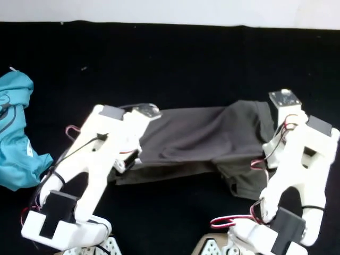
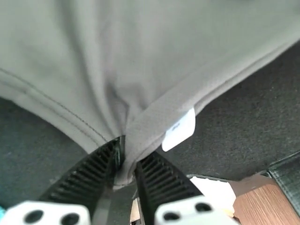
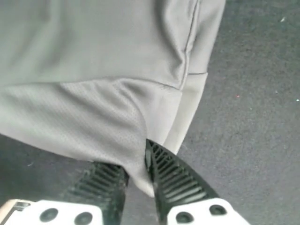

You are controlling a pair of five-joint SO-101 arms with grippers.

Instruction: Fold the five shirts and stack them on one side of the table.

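Observation:
A dark grey shirt hangs stretched between the two arms above the black table. My left gripper is shut on the grey shirt, pinching a hem next to a white label. My right gripper is shut on the other end of the grey shirt, with cloth bunched between its black ribbed fingers. In the high view the left arm holds the shirt's left end and the right arm its right end. A crumpled teal shirt lies at the table's left edge.
The far half of the black table is bare cloth up to a white wall. The arm bases stand at the near edge. A wooden surface shows beyond the table in the left wrist view.

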